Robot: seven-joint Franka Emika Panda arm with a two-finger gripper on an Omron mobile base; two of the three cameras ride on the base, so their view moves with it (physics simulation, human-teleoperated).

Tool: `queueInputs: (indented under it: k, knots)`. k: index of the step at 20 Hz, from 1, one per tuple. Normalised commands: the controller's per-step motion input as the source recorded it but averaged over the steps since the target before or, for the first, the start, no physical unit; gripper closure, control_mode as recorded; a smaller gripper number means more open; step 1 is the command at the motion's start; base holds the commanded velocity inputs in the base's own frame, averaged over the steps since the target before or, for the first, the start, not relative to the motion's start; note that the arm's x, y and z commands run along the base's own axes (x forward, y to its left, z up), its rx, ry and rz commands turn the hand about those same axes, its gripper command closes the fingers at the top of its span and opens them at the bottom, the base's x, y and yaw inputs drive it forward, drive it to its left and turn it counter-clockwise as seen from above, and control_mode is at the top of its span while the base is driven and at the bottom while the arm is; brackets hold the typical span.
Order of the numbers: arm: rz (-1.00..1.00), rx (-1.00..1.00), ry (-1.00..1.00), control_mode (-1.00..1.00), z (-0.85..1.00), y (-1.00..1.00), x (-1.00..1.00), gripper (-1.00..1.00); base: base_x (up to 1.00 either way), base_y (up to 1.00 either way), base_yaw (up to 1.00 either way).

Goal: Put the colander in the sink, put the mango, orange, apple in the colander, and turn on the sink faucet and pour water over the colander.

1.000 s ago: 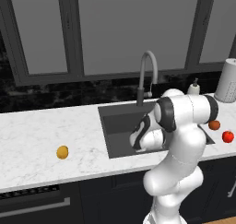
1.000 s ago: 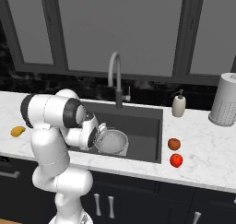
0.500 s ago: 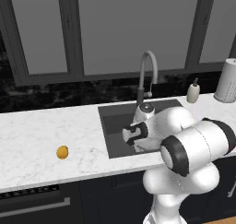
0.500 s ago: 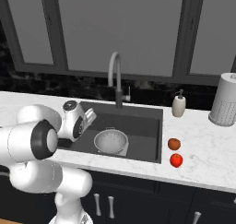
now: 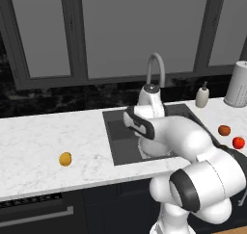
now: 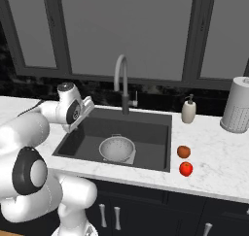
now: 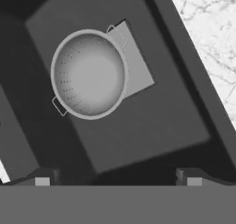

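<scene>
The colander (image 6: pixel 116 149) sits upright on the sink (image 6: pixel 146 133) floor; the gripper (image 7: pixel 117 174), jaws apart and empty, hangs above the sink's left edge.

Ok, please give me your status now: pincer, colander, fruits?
Pincer open, empty, above sink. Colander sits in basin, empty. Mango on left counter; orange and apple on right counter. Path clear.
</scene>
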Motion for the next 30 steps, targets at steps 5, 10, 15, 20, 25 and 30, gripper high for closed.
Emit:
queueInputs:
  k: [5, 10, 15, 20, 25, 30]
  knots:
    - [0.34, -0.04, 0.16, -1.0, 0.96, 0.28, -0.31, -1.0, 0.0, 0.0, 0.0]
    - [0.63, -0.14, 0.0, -1.0, 0.38, 0.32, -0.68, -1.0, 0.0, 0.0, 0.0]
    - [0.75, -0.09, -0.02, -1.0, -0.03, 0.21, -0.77, -1.0, 0.0, 0.0, 0.0]
    - [0.8, -0.04, -0.02, -1.0, -0.2, 0.32, -0.43, -1.0, 0.0, 0.0, 0.0]
    - [0.71, 0.0, 0.0, -1.0, -0.01, 0.7, -0.05, -1.0, 0.0, 0.0, 0.0]
    - [0.37, -0.04, 0.02, -1.0, 0.0, 0.94, 0.0, -1.0, 0.0, 0.0, 0.0]
